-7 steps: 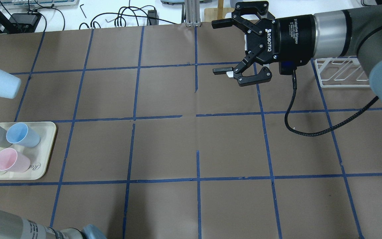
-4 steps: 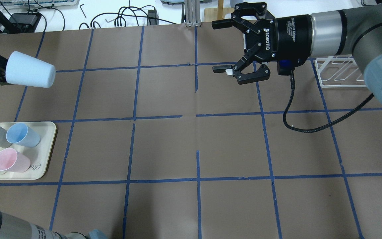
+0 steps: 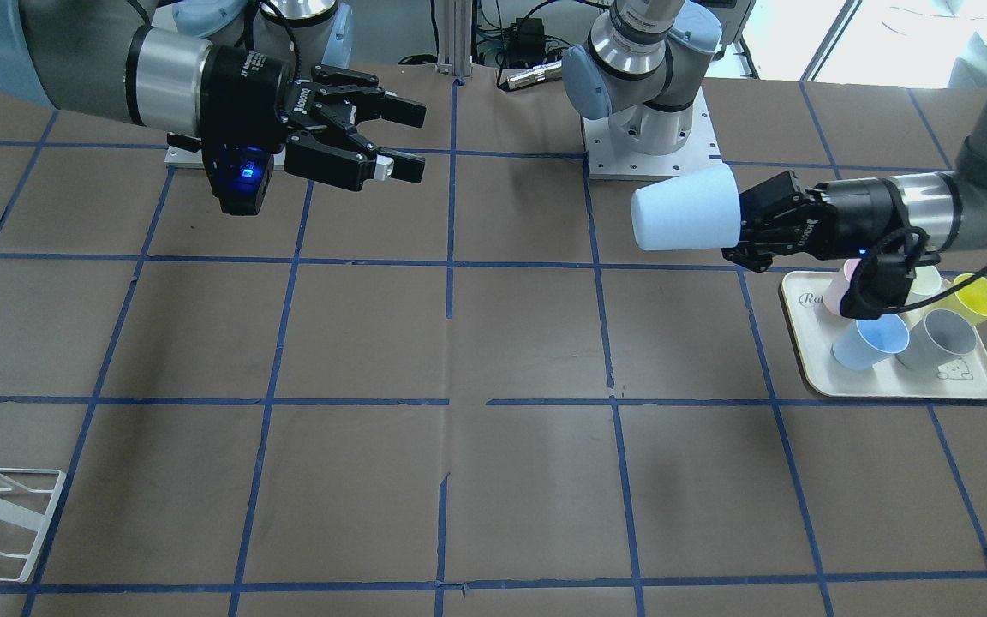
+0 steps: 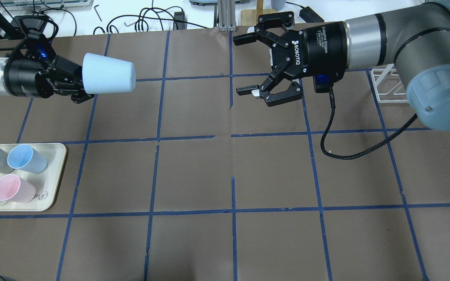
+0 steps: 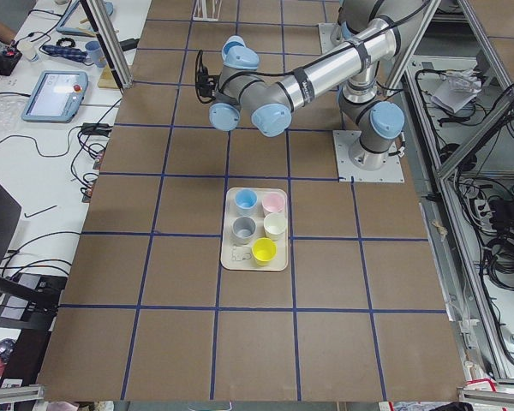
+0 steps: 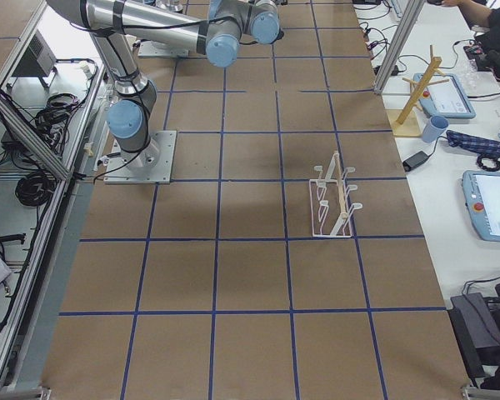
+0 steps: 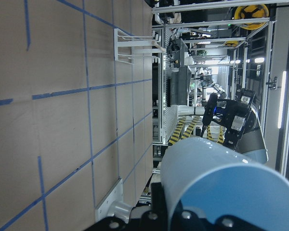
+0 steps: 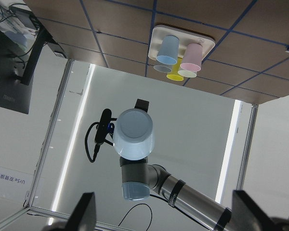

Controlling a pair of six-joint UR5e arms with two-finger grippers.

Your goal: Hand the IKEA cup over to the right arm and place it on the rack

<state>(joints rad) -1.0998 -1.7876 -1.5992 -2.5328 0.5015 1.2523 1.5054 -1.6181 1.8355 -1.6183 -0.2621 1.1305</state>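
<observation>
My left gripper (image 4: 79,84) is shut on the rim end of the pale sky-blue IKEA cup (image 4: 108,79). It holds the cup level above the far left of the table, base pointing at the right arm. The cup also shows in the front view (image 3: 686,218), the left wrist view (image 7: 221,192) and the right wrist view (image 8: 132,134). My right gripper (image 4: 243,64) is open and empty, jaws wide, facing the cup from about two grid squares away. The white wire rack (image 4: 389,86) stands behind the right arm at the far right and also shows in the right side view (image 6: 333,200).
A cream tray (image 4: 53,187) at the near left holds a twin blue cup (image 4: 25,158) plus grey, pink and yellow cups. A black cable (image 4: 350,154) hangs from the right wrist. Cables and devices lie beyond the table's far edge.
The left arm has carried the cup to the right, from the left edge toward the middle. The right gripper has shifted left toward it and stays open.
</observation>
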